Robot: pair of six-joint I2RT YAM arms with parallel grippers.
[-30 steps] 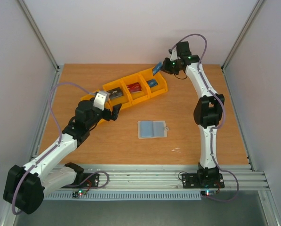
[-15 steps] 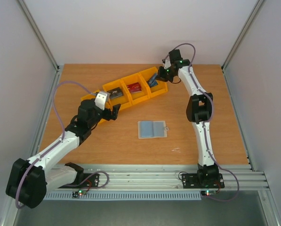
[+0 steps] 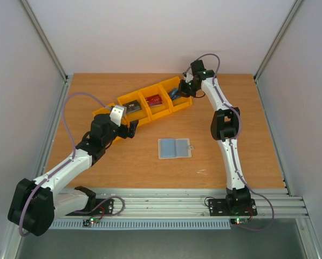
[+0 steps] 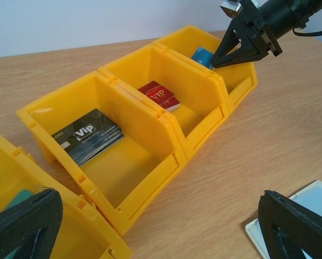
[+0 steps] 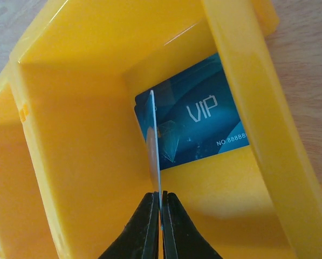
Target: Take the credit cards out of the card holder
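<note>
The right gripper [image 5: 161, 200] is pinched on a blue card [image 5: 155, 140], held edge-on inside the far-right yellow bin [image 5: 69, 135] above a second blue card [image 5: 204, 127] lying flat. The left gripper [image 4: 158, 224] hangs spread apart; the card holder [image 3: 175, 148] lies open on the table [image 3: 150, 170], nearer than the bins.

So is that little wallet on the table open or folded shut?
Open: the card holder lies spread flat, both pale blue halves showing side by side.
</note>
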